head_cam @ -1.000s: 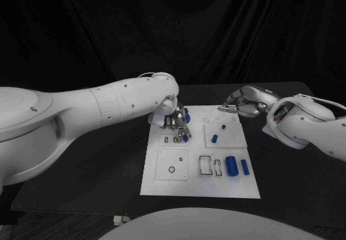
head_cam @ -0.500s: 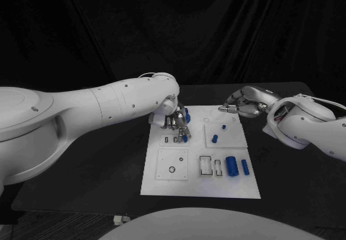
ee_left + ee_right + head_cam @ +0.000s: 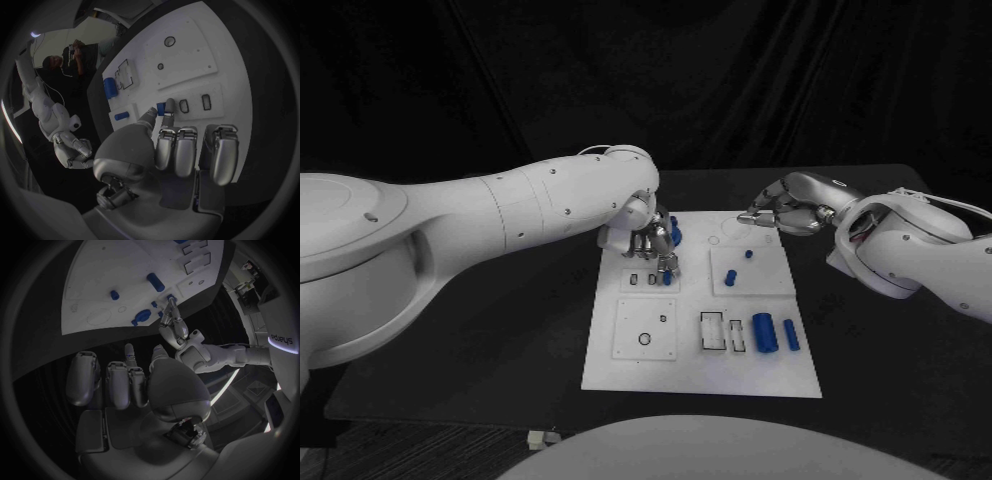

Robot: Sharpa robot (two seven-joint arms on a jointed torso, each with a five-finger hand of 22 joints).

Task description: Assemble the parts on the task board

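The white task board lies in the middle of the black table. My left hand hovers over the board's far left part and pinches a small blue part between thumb and a fingertip, just beside two narrow slots. My right hand hangs at the board's far right corner with its fingers curled in and nothing in them. A large blue cylinder and a thinner one lie near the board's right front. Two small blue pegs stand on the right middle plate.
Another blue part sits behind my left hand's fingers. Empty rectangular recesses lie left of the big cylinder, and a plate with round holes is at the front left. Black table surrounds the board.
The left hand's fingertips have shifted very slightly over the slot plate, still pinching the blue part. The right hand has stayed in place.
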